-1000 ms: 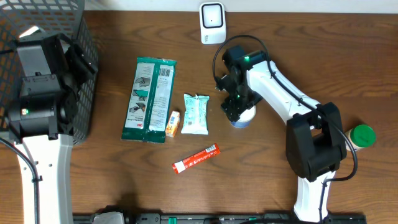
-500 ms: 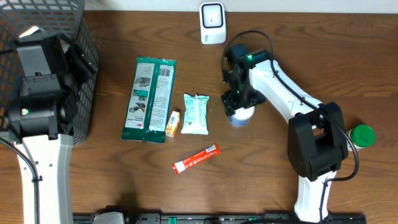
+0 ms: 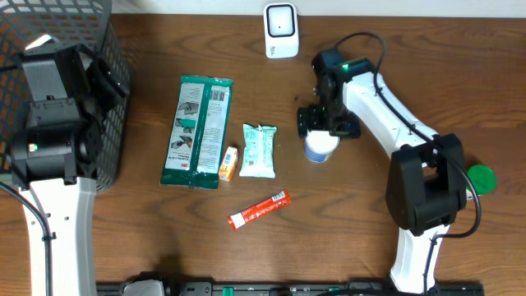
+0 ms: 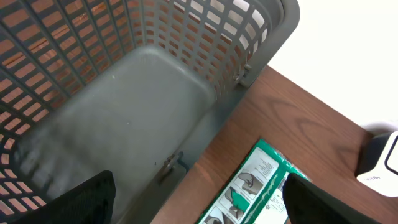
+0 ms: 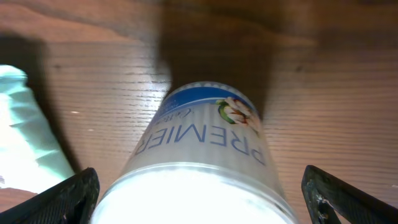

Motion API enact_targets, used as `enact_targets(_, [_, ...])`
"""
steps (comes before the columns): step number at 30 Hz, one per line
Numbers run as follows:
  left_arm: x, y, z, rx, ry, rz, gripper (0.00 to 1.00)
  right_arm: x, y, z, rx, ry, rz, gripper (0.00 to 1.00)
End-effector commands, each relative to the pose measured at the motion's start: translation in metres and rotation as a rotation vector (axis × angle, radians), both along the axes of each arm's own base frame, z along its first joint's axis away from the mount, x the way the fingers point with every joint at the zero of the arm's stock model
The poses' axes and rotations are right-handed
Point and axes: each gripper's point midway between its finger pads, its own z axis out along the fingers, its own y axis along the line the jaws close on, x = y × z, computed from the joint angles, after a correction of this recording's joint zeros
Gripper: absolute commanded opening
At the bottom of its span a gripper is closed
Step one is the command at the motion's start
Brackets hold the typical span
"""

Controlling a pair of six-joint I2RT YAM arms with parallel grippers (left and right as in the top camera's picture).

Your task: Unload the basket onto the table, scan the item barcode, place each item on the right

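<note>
Right gripper hangs over white PREMIER tub, jaws spread wide either side of it, gripping nothing. Tub stands upright on worktop, near scanner, just right of small wipes pack. Left gripper sits over basket, jaws wide apart, holding nothing

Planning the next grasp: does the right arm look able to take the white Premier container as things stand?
Probably yes. The right pincer stands open directly over the upright Premier container, one finger on either side in the wrist view, with nothing between.
</note>
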Motion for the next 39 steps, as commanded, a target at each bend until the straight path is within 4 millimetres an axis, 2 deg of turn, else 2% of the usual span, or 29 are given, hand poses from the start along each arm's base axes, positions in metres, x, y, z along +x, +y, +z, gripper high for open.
enact_targets(1, [0.000,0.003,0.001,0.007,0.000,0.009,0.84,0.017,0.002,0.025,0.032,-0.069,0.064,0.99])
enact_targets(7, [0.000,0.003,0.001,0.007,0.000,0.009,0.84,0.029,0.001,0.055,0.013,-0.128,0.142,0.99])
enact_targets(10, [0.000,0.003,0.001,0.007,0.000,0.009,0.84,0.036,0.003,0.063,0.018,-0.162,0.177,0.99])
enact_targets(17, [0.000,0.003,0.001,0.007,0.000,0.009,0.84,0.035,0.000,0.062,0.000,-0.169,0.286,0.99])
enact_targets(23, [0.000,0.003,0.001,0.007,0.000,0.009,0.84,0.034,0.002,0.062,0.000,-0.168,0.295,0.96])
enact_targets(29, [0.000,0.003,0.001,0.007,0.000,0.009,0.84,0.033,0.001,0.061,-0.004,-0.166,0.305,0.99])
enact_targets(39, [0.000,0.003,0.001,0.007,0.000,0.009,0.84,0.019,-0.009,0.038,-0.038,-0.103,0.356,0.99])
